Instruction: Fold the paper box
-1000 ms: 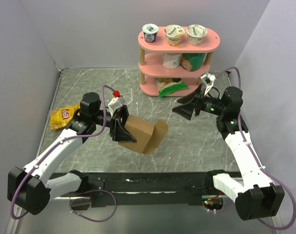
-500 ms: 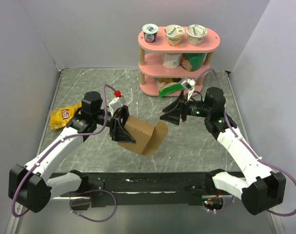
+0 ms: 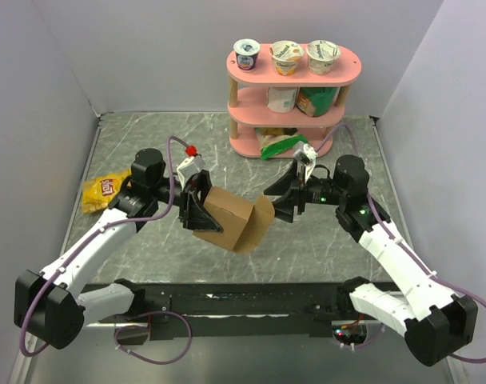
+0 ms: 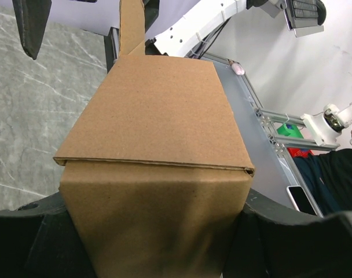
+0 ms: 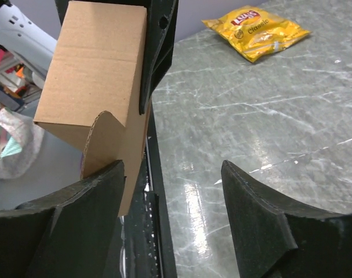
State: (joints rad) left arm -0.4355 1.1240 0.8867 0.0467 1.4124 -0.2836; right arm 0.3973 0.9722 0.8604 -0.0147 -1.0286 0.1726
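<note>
Left wrist | left end effector [image 3: 197,212] grips box [image 4: 156,116], contact hidden | right end effector [image 5: 171,176] released

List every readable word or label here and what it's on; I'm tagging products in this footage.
"Lay's" and "classic": on the yellow snack bag, read in the right wrist view.
Cups on the pink shelf: printed labels, too small to read.
Cardboard box: no print visible.

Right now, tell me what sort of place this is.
Probably a robotics lab test cell: a marble-patterned table boxed in by plain pale walls, a pink shelf of yogurt cups, and aluminium framing alongside.
</note>
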